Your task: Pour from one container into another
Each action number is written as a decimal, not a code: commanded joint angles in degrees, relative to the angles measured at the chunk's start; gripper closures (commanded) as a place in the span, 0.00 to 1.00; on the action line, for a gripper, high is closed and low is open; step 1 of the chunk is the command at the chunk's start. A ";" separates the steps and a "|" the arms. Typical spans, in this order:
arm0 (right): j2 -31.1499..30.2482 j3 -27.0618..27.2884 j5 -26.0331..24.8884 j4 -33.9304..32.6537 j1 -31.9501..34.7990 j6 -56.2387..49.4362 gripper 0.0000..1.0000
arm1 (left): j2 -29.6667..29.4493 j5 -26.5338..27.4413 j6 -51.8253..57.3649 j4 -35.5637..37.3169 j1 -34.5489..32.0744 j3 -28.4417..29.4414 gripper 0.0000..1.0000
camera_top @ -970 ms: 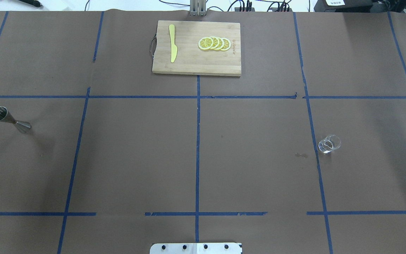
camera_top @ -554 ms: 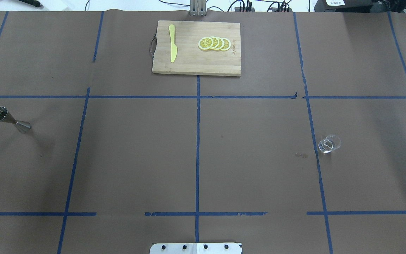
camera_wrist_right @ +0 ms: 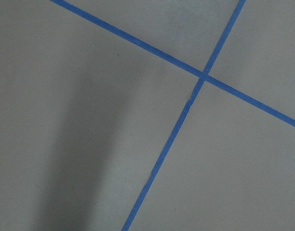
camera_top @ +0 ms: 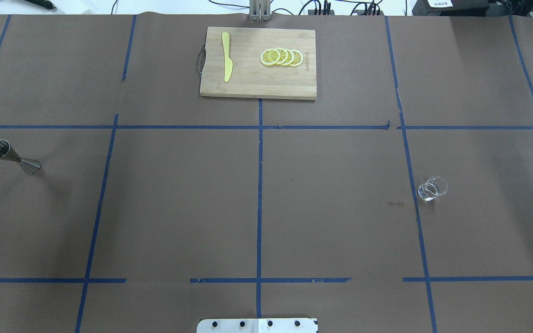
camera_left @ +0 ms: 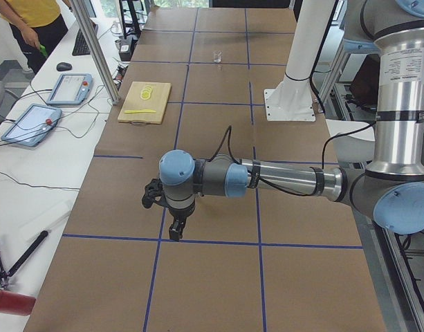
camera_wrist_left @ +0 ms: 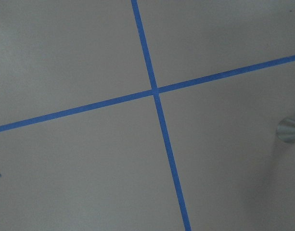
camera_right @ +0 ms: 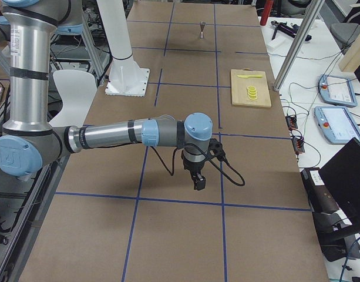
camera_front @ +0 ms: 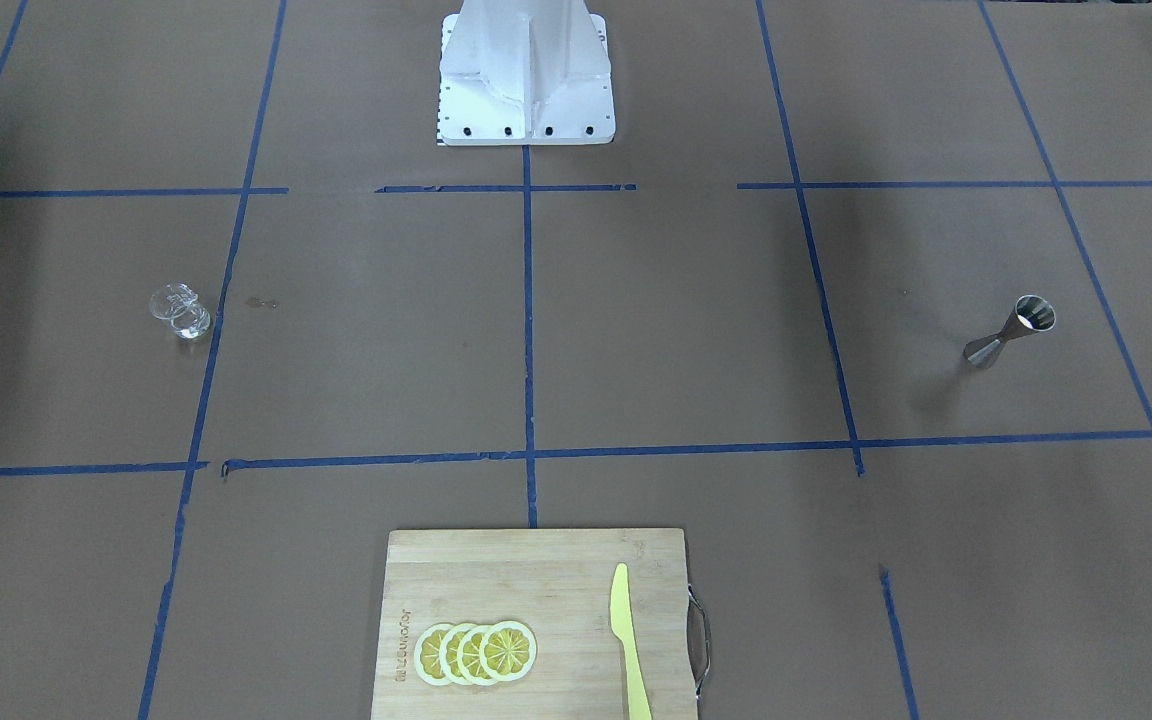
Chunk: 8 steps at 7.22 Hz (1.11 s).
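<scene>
On the bench (camera_top: 178, 208) the glass (camera_top: 432, 188) stood right, the jigger (camera_top: 14, 157) far left: light, slick steel, seemingly best gripped at its waist. Whether the left hand (camera_left: 176, 232) or right hand (camera_right: 198, 181) was clenched, I could not tell.

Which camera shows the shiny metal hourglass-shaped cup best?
The front-facing view: the shiny metal hourglass-shaped cup stands upright and clear, open top visible. Overhead shows it similarly near the edge; the right side view shows it tiny.

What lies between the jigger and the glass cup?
No object: the overhead view shows bare brown paper with blue tape lines between jigger and glass cup, and a small stain near the cup.
</scene>
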 commanded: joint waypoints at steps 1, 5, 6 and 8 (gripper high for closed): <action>-0.01 -0.01 0.01 0.09 -0.02 -0.08 0.00 | -0.32 0.53 0.10 -1.01 0.14 -0.02 0.00; 0.08 -0.09 1.94 0.00 -0.11 12.67 0.00 | 0.12 0.53 0.10 -0.92 0.15 -0.28 0.00; 0.08 -0.09 4.04 0.00 -0.11 15.10 0.00 | 0.12 0.53 0.10 -0.92 0.15 -0.11 0.00; 0.08 -0.18 4.58 -0.09 -0.11 15.21 0.00 | 0.21 0.53 0.10 -0.83 0.15 -0.02 0.00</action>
